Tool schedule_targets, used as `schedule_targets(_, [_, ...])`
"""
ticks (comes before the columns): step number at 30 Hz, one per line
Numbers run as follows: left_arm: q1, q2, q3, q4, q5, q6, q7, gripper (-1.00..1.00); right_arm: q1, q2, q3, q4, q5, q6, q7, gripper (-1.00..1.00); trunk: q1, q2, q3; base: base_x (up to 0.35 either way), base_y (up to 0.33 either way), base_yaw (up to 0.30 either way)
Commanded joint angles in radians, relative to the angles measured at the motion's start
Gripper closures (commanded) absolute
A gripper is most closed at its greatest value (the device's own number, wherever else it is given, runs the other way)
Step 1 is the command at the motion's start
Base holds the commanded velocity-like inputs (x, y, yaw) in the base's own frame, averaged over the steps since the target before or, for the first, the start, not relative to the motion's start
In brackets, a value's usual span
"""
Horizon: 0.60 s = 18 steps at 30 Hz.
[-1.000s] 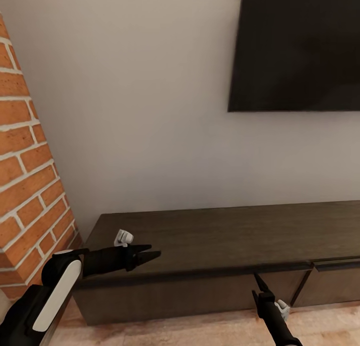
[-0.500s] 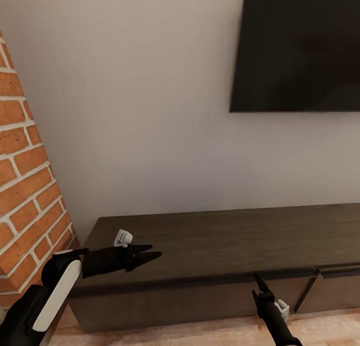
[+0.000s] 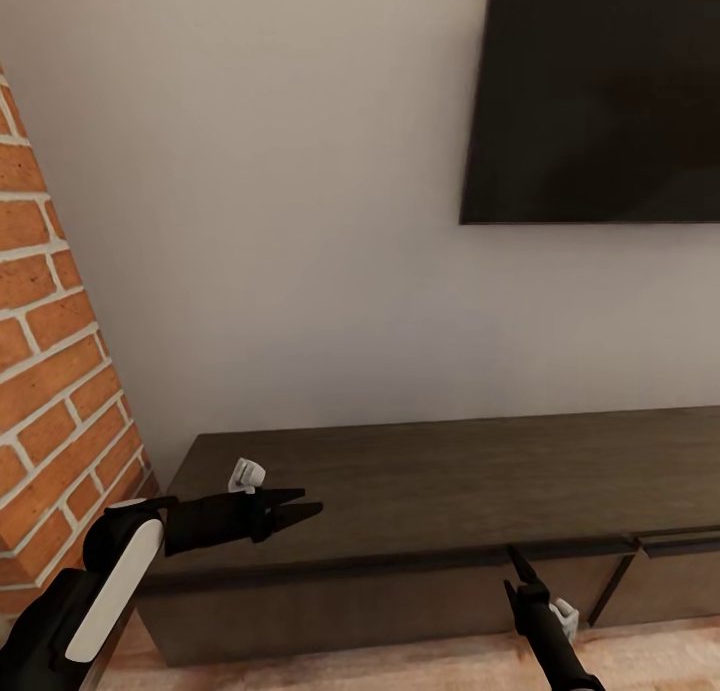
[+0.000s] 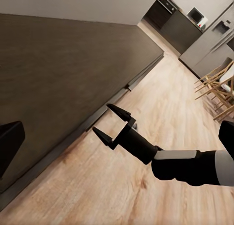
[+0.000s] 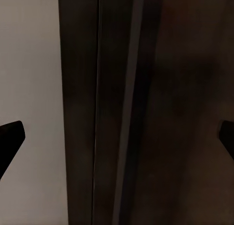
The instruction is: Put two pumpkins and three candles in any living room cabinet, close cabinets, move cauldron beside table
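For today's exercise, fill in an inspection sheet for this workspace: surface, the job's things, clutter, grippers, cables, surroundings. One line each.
Surface: cabinet top, dark wood, bare.
Job's things: the cabinet, drawer fronts flush as far as visible.
Clutter: nothing seen.
Grippers: left gripper above the cabinet top, open, empty; right gripper open, empty, in front of the cabinet's upper front edge.
Cables: nothing seen.
Surroundings: brick wall at left, dark screen on the wall, wood floor.

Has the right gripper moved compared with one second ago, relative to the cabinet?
Yes, slightly. The right gripper keeps its place in the head view, but the cabinet front seam beside it has shifted right, so the gripper now sits further left along the cabinet; the camera moved too.
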Motion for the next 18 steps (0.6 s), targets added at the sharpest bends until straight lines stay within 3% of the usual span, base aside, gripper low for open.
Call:
schedule_targets(1, [-0.001, 0.000, 0.000, 0.000, 0.003, 0.005, 0.000, -1.00, 0.000, 0.000, 0.003, 0.001, -0.011, 0.010, 0.003, -1.00, 0.000, 0.000, -0.001, 0.060, 0.000, 0.000])
schedule_targets(18, [-0.001, 0.001, 0.001, 0.000, 0.003, 0.004, 0.000, -1.00, 0.000, 0.000, 0.003, 0.001, -0.010, 0.011, 0.003, -1.00, 0.000, 0.000, -0.001, 0.011, 0.000, 0.000])
